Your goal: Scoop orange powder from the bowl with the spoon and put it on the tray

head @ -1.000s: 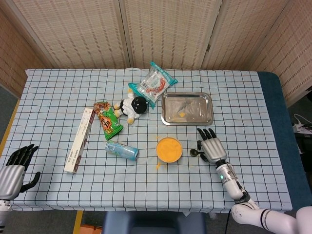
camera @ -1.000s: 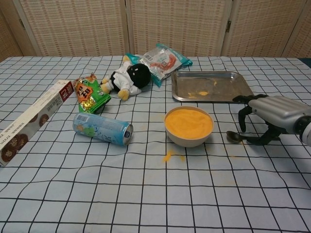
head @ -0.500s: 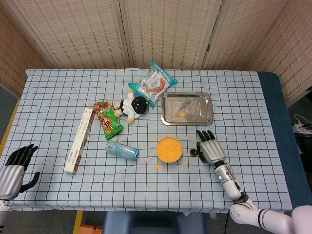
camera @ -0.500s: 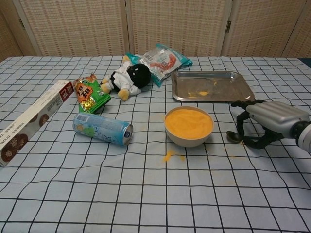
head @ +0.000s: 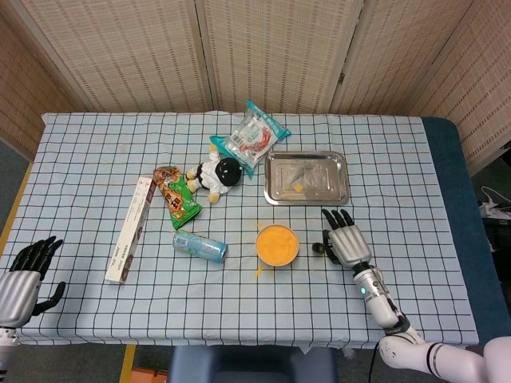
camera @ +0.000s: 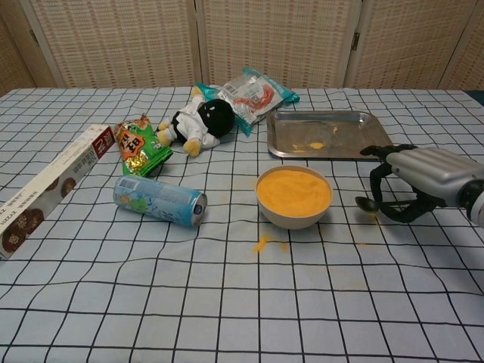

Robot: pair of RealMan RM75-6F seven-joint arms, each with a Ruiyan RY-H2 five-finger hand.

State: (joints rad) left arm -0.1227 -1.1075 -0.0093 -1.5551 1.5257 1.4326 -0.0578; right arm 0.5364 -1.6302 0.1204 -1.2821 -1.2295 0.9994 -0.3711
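Your right hand sits arched over the spoon, just right of the bowl. The fingers are curled down around the handle, but I cannot tell whether they actually pinch it or only cage it; the spoon's bowl end pokes out just above the cloth toward the orange powder. Judged step: securing the spoon before the scoop.

Get a firm pinch on the handle first, thumb against a finger, and check the spoon lifts level before you move. The bowl is full nearly to the rim, so dip shallow and come in from the right side, or you push powder over the edge; a spill already lies on the cloth in front of it.

The tray is just behind the bowl, with a little powder in it. Carry slow and level, then tip over its middle.

Your left hand hangs above the near left table edge, fingers spread, holding nothing.
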